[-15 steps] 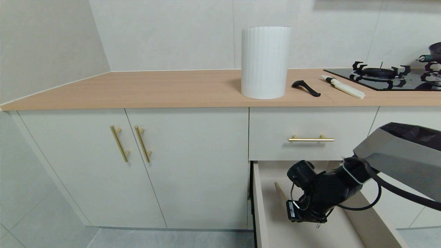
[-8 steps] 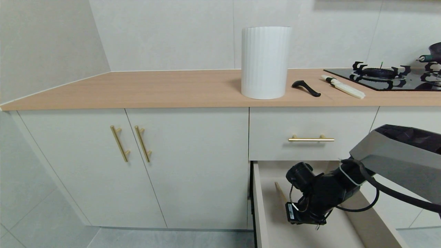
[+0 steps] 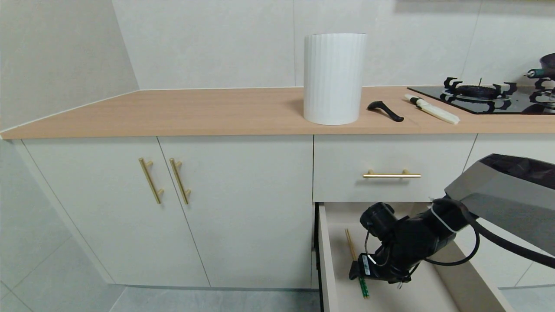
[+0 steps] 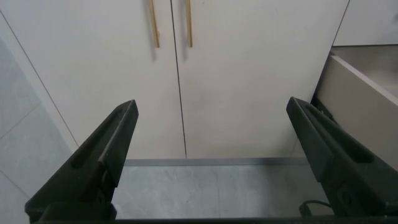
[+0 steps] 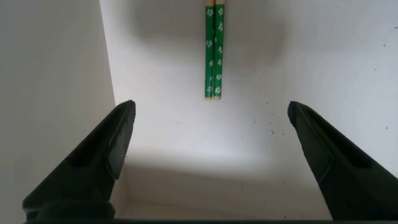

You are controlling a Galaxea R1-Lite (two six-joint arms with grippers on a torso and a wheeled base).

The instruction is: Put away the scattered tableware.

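A pair of chopsticks (image 3: 356,265) with green patterned ends (image 5: 214,53) lies flat on the floor of the pulled-out lower drawer (image 3: 326,260), close to its left wall. My right gripper (image 3: 357,274) hangs inside the drawer just above their green ends, open (image 5: 210,109), with nothing between its fingers. On the wooden counter a black spoon (image 3: 385,110) and a white knife (image 3: 431,109) lie to the right of a tall white ribbed container (image 3: 332,78). My left gripper (image 4: 211,106) is open and empty, low before the cabinet doors (image 4: 180,68).
A shut drawer with a gold handle (image 3: 391,175) sits right above the open one. A gas stove (image 3: 481,93) occupies the counter's far right. Two cabinet doors with gold handles (image 3: 164,180) stand to the left. The drawer's right half (image 3: 433,290) is bare.
My right gripper has opened and let go of the chopsticks, which now lie on the drawer floor with their green ends showing. The left arm has not moved.
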